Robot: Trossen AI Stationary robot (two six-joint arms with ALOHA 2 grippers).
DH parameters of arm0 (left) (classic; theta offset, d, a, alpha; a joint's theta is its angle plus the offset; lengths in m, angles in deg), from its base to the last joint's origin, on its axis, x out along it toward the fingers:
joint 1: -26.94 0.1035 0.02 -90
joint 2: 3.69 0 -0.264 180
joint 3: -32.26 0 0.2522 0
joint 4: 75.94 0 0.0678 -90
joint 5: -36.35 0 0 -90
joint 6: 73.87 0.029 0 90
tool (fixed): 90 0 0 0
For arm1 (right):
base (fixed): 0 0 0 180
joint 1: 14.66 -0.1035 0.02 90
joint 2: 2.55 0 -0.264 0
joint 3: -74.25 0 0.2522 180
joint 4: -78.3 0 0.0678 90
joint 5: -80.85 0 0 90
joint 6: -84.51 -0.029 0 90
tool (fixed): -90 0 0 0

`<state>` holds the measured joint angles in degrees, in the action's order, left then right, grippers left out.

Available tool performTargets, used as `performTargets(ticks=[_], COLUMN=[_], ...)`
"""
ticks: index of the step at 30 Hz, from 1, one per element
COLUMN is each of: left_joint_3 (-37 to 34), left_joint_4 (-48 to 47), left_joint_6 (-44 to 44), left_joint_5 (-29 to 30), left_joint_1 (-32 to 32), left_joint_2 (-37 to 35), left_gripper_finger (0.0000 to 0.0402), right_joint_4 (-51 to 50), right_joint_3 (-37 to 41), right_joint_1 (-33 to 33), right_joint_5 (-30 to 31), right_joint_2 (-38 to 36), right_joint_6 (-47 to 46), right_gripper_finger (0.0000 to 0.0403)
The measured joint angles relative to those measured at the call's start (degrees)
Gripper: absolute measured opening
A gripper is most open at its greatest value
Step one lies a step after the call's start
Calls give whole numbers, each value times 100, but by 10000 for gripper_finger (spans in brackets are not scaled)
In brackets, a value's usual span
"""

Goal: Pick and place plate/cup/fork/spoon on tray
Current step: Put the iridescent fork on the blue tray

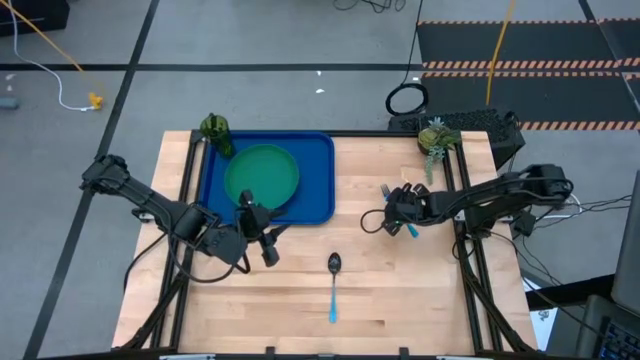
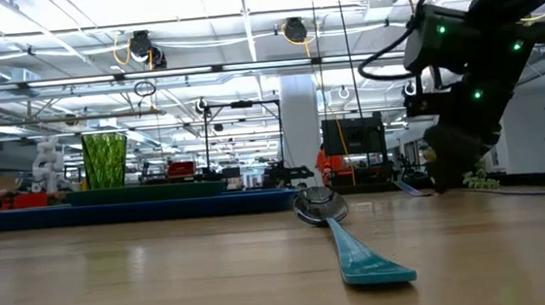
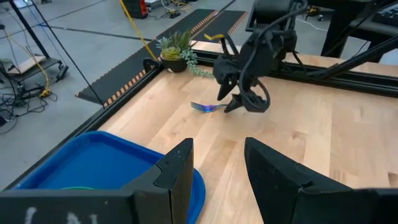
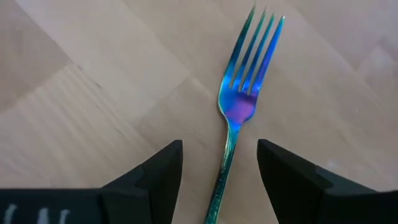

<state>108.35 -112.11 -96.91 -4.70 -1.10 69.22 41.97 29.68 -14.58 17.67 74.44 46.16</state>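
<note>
The green plate (image 1: 262,175) lies on the blue tray (image 1: 318,200) at the table's far left. The olive-green cup (image 1: 215,130) stands upright on the tray's far left corner and also shows in the low view (image 2: 105,161). The fork (image 4: 239,99) lies flat on the bare wood. My right gripper (image 4: 219,155) is open just above it, one finger on each side of its handle. The spoon (image 1: 333,285) lies on the table's near middle, with its dark bowl (image 2: 318,207) toward the far edge. My left gripper (image 1: 262,232) is open and empty by the tray's near edge.
A small potted plant (image 1: 437,140) stands at the table's far right corner, beyond my right gripper. Black frame rails run along the table's left and right sides. Bare wood lies between the tray, the spoon and the fork.
</note>
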Motion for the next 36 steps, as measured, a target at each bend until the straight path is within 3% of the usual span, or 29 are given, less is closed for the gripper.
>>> performTargets(ticks=[9,25,36], left_joint_3=[0,0,0], left_joint_4=[-14,-15,-11], left_joint_6=[31,31,28], left_joint_5=[0,-68,-68], left_joint_1=[0,0,0], left_joint_2=[0,-2,-2], left_gripper_finger=[147,147,147], right_joint_4=[32,29,833], right_joint_3=[-11,-4,7], right_joint_1=[177,177,174], right_joint_5=[-307,-625,-775], right_joint_2=[85,9,16], right_joint_6=[-153,-446,-562], right_gripper_finger=[166,9,4])
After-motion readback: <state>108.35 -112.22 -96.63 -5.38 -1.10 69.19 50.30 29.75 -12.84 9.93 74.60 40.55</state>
